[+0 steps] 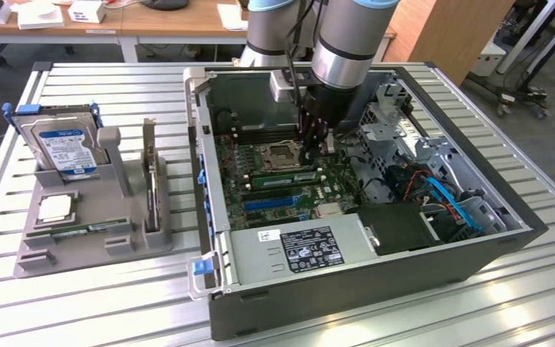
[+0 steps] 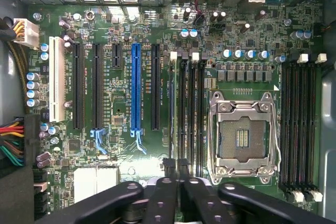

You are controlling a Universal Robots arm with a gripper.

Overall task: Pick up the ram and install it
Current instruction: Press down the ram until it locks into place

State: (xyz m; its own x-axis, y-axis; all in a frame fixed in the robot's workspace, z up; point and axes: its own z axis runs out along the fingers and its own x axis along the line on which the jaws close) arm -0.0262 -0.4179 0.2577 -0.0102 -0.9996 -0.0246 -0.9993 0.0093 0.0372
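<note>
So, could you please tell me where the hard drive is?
On the exterior view's left, the hard drive stands upright in the grey rack, beside the open computer case.

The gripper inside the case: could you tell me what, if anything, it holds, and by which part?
Nothing, as far as shows: the gripper is shut over the motherboard, and nothing can be seen between its jaws.
</note>
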